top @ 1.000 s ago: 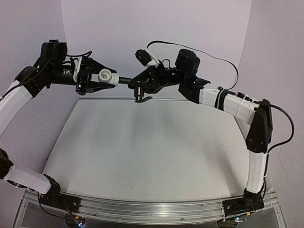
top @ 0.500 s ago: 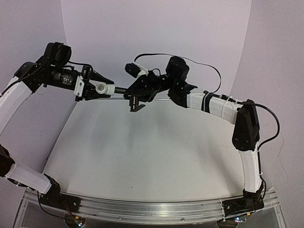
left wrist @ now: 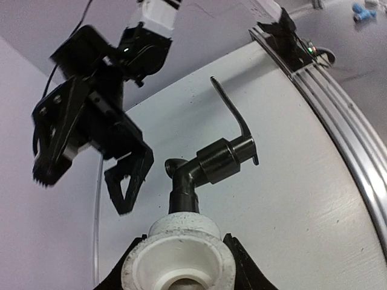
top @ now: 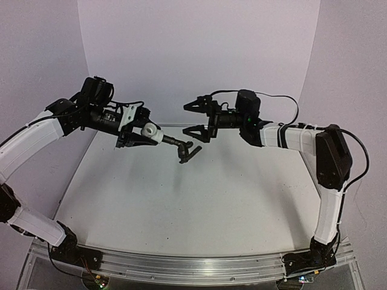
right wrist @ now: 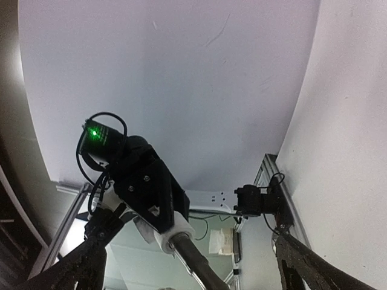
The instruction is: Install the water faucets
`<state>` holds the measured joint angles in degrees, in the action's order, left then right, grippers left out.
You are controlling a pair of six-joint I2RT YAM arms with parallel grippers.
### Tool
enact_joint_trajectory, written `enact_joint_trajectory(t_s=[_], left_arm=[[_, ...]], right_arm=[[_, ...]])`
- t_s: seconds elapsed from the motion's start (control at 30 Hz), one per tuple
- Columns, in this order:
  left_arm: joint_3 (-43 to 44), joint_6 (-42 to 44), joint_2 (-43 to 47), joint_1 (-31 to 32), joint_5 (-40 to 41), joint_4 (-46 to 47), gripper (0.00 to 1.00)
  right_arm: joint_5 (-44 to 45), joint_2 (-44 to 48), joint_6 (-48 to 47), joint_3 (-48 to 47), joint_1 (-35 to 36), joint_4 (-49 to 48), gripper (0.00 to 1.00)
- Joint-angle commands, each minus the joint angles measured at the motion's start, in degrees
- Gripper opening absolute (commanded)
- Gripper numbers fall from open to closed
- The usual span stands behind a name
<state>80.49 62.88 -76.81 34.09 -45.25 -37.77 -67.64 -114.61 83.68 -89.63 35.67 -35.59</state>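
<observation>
Fitting (left wrist: 178, 257): white, light rigid plastic by my guess, clenched in my left claw (top: 143, 134) above the desk (top: 181, 205).
Tap (left wrist: 217, 160): dark, juts from the fitting; hard, likely slick metal; I would grip its short tube, not the thin lever.
Right claw (top: 188, 119): spread wide, empty, just beyond the tap.

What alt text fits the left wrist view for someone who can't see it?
A white cylindrical fitting gripped in the left claw carries a dark grey tap, its bent lever handle jutting upward in frame. The right claw hangs open just left of the tap, not touching it, above the white table.
</observation>
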Motion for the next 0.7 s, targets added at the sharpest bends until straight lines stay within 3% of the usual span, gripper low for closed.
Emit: enact_joint_trajectory(t_s=[0.0, 0.1, 0.17, 0.23, 0.27, 0.33, 0.43, 0.53, 0.67], left_arm=[[-0.5, -29.9, 3.5, -0.6, -0.7, 20.1, 0.0], [-2.0, -46.8, 2.9, -0.7, 0.3, 26.5, 0.0], [-3.5, -58.6, 2.8, -0.7, 0.6, 30.6, 0.0], [-4.9, -71.8, 2.5, -0.8, 0.5, 34.6, 0.0], [-5.1, -77.3, 2.2, -0.8, 0.8, 35.5, 0.0], [-4.8, -90.1, 1.4, -1.0, 1.4, 36.2, 0.0], [-5.1, -105.5, 1.1, -1.0, -2.2, 37.5, 0.0], [-6.9, -113.6, 2.5, -1.0, -2.6, 40.3, 0.0], [-9.3, -117.5, 4.1, -1.0, -3.1, 41.0, 0.0]], right_arm=[[4.0, 11.1, -8.6, 8.9, -7.3, -3.5, 0.98], [4.2, 16.0, -21.3, 15.4, -12.0, -0.6, 0.98], [6.7, 19.4, -38.8, 15.9, -13.4, 9.2, 0.98], [17.1, 23.0, -64.6, 13.8, -11.4, 29.9, 0.98], [22.7, 24.0, -74.9, 13.1, -9.4, 35.2, 0.98], [28.2, 26.6, -88.2, 15.4, -6.4, 36.9, 0.98], [26.2, 29.3, -97.8, 19.0, -4.7, 31.7, 0.98], [23.7, 30.1, -103.0, 19.3, -0.6, 28.9, 0.98], [17.0, 30.2, -98.4, 20.0, 1.7, 18.5, 0.97]])
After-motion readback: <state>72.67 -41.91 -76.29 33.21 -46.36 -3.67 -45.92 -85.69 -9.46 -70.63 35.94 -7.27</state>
